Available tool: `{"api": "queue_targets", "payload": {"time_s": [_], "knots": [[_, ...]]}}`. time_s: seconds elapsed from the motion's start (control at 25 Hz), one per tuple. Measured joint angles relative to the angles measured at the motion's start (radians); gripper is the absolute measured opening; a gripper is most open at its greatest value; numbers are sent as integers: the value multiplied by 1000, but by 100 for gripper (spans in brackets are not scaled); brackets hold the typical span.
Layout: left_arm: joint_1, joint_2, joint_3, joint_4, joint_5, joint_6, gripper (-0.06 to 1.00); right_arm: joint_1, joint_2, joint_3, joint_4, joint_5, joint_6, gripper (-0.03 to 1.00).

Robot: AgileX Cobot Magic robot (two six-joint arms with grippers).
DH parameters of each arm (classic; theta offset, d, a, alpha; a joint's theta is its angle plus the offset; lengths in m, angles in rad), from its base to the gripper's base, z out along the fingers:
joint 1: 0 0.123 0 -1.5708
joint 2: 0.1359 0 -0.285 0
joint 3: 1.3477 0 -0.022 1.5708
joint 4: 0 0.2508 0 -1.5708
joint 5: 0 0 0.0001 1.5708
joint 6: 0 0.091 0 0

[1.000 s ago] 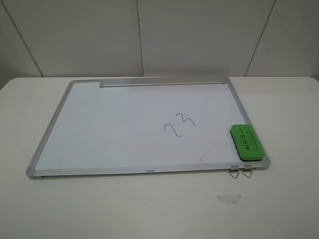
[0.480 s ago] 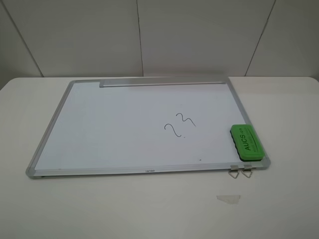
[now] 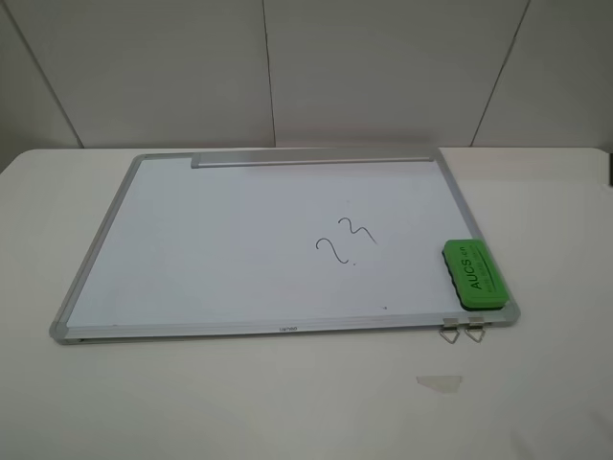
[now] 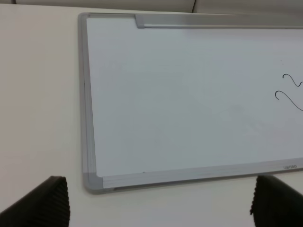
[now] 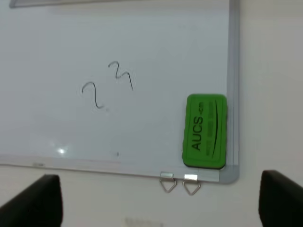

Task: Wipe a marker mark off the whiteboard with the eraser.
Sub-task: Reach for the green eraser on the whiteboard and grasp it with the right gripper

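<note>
Nothing on the whiteboard (image 3: 192, 249) has moved since the earlier frames. Mark (image 3: 345, 241) sits right of centre on the whiteboard, unwiped. Eraser (image 3: 473, 274) lies flat on the near right corner of the whiteboard, well apart from the mark, just beside two clips (image 3: 463, 332). Tray strip (image 3: 311, 159) runs along the far edge. Whiteboard lies flat on the tabletop (image 3: 287, 402). Left end effector (image 4: 161, 201) is wide open and empty, off the near left corner. Right end effector (image 5: 158, 201) is wide open and empty, above the tabletop by the eraser corner, touching nothing.
</note>
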Motion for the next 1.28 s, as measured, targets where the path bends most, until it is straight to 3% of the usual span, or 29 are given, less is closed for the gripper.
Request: {"api": "queue_targets", "payload": {"time_s": [0.28,0.52,0.92,1.28], "knots": [[0,0,0,0,0,0,78,0,424,-80,29,-17,-3,83],[0,0,0,0,0,0,78,0,696,-130,29,-87,-47,83],[0,0,0,0,0,0,78,0,924,-137,-3,-229,-97,83],[0,0,0,0,0,0,78,0,1057,-137,-38,-278,-105,83]]}}
